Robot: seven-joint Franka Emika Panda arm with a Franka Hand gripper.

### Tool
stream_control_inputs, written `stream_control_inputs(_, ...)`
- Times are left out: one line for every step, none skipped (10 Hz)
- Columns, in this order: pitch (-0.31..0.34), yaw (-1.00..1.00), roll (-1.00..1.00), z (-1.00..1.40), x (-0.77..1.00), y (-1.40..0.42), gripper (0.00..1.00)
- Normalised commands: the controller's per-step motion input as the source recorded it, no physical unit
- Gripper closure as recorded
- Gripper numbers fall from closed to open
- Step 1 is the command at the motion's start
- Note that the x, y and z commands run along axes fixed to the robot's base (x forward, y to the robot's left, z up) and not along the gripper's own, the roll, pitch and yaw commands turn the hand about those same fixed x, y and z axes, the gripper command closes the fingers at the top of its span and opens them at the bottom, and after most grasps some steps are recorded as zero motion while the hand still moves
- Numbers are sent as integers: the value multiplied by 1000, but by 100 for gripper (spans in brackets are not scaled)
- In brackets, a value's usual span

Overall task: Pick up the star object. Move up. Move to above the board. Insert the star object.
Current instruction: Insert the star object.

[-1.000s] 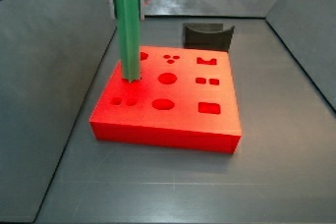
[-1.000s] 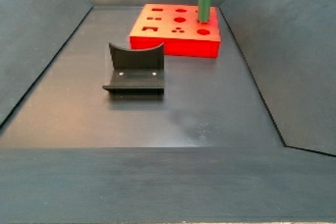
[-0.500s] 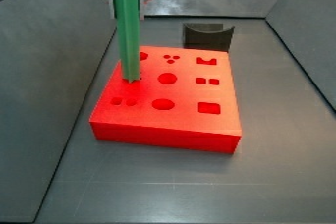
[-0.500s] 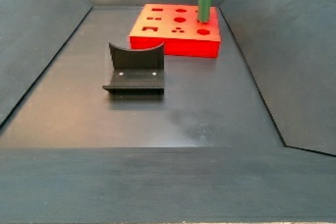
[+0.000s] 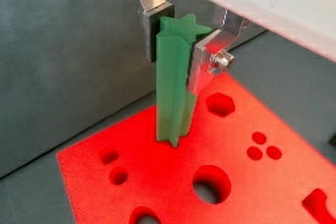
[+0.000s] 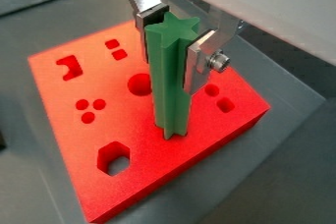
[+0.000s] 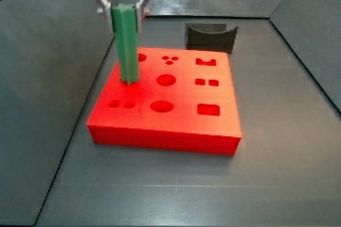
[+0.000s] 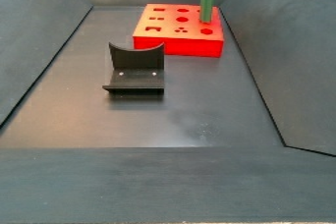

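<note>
Tall green star-shaped peg (image 7: 127, 42) standing upright with its foot in the flat red board with shaped holes (image 7: 180, 121), upper left of a side view, silver two-finger gripper (image 5: 182, 33) squeezing its top, dark grey holder (image 8: 134, 69) well apart on the floor

Between the silver, dark-padded fingers (image 5: 148, 14) of the gripper (image 5: 180, 33) stands the solid green star object (image 5: 175, 81). Beneath the jaws lies the plain red board (image 6: 79, 140); the fixture (image 8: 133, 68) is dark grey.

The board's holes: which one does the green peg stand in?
The hole at the board's edge under the gripper; the star object stands upright there, every other hole open.
</note>
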Motion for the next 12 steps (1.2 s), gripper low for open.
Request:
stream_control_inputs(-139,0,49,-569,46,-43,100)
stream_control_inputs(0,0,0,-677,211,20,100)
stream_control_inputs(69,0,-131,-760,329,274,100)
stream_control_inputs(159,0,-120,-754,463,191,100)
stream_control_inputs(66,0,0,-740,374,0,100)
stream_control_inputs(0,0,53,-623,174,0,100)
stream_control_inputs(-36,0,86,-434,66,0,100)
stream_control_inputs(0,0,21,0,0,0,100)
stream_control_inputs(0,0,9,-20,0,0,100)
stream_control_inputs(1,0,36,-80,0,0,100)
stream_control_inputs(0,0,89,-60,0,0,100)
stream_control_inputs(0,0,0,0,0,0,100)
